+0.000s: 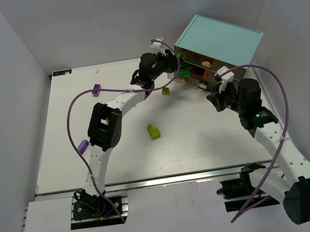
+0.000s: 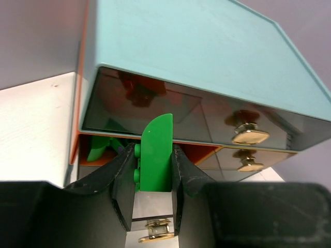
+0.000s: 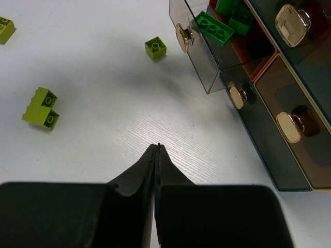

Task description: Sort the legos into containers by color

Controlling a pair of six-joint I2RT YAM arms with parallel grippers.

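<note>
My left gripper [image 2: 152, 165] is shut on a dark green lego [image 2: 155, 155] and holds it just above an open drawer [image 2: 98, 150] of the cabinet with the light-blue top [image 1: 219, 40]. That drawer [image 3: 207, 51] holds several green legos [image 3: 213, 28]. My right gripper [image 3: 156, 147] is shut and empty, high over the table in front of the cabinet [image 1: 219, 98]. Lime-yellow legos lie on the table: a small one [image 3: 155, 47] near the open drawer, also in the top view [image 1: 165, 91], and a double one [image 3: 41, 108], in the top view [image 1: 154, 131].
The other smoky drawers are shut, with tan knobs [image 3: 291, 19] [image 3: 287, 127]. One shut drawer shows red pieces inside [image 2: 139, 93]. A further lime lego [image 3: 5, 28] lies at the far left. White walls stand close on both sides of the table.
</note>
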